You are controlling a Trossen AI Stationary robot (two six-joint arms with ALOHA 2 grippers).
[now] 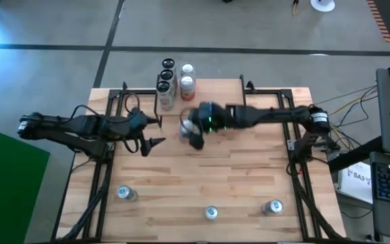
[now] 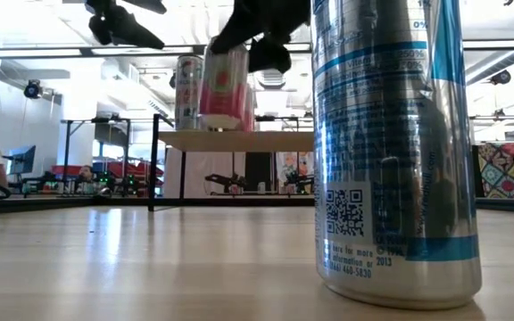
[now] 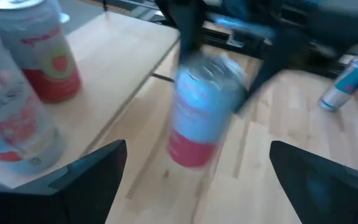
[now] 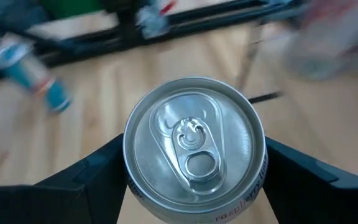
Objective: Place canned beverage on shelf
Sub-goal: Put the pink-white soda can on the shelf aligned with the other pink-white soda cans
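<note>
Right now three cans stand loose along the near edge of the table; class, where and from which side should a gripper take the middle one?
Grip the middle can across its round side wall, near mid-height, coming in level from the open table side. It stands upright with its top facing up, and nothing crowds it. The cans to its left and right stand well apart, leaving room for both fingers.

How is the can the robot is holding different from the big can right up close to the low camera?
The held can is up in the air in the right tool, with a pink band. The near can stands on the table, untouched, with blue bands. Both are upright silver drink cans.
</note>
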